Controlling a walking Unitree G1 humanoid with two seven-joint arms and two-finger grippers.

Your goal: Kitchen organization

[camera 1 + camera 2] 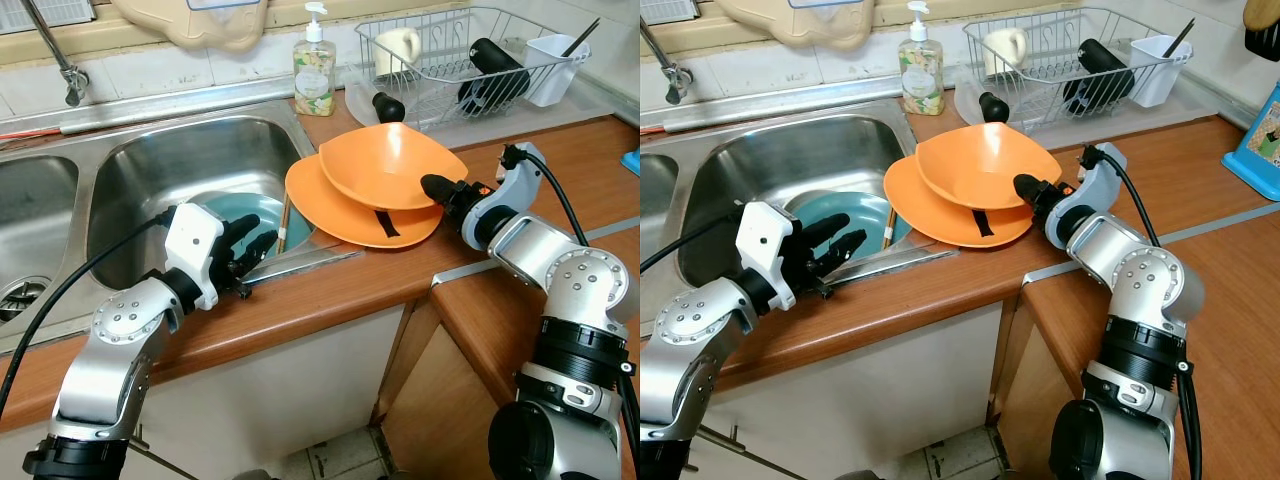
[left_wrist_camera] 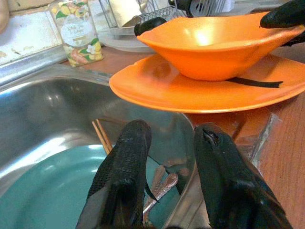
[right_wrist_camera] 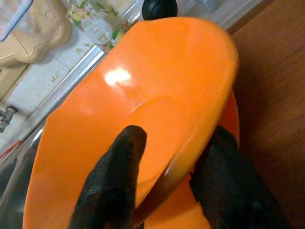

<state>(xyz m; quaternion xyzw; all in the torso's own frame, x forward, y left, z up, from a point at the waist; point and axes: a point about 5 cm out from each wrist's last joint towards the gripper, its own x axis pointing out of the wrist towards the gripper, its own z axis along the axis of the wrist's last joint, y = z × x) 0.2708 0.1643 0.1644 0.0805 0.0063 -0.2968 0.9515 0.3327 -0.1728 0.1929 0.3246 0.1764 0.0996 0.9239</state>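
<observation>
An orange bowl sits tilted on an orange plate at the counter edge beside the sink. My right gripper is open around the bowl's near rim, one finger inside and one outside. A black strip lies on the plate under the bowl. My left gripper hovers open over the sink's front right corner, above a teal plate. Wooden chopsticks and metal spoons lie by that plate, with nothing between the fingers.
A wire dish rack with a mug, a black bottle and a white holder stands at the back right. A soap bottle stands behind the plate and a faucet at the back left. Wooden counter extends right.
</observation>
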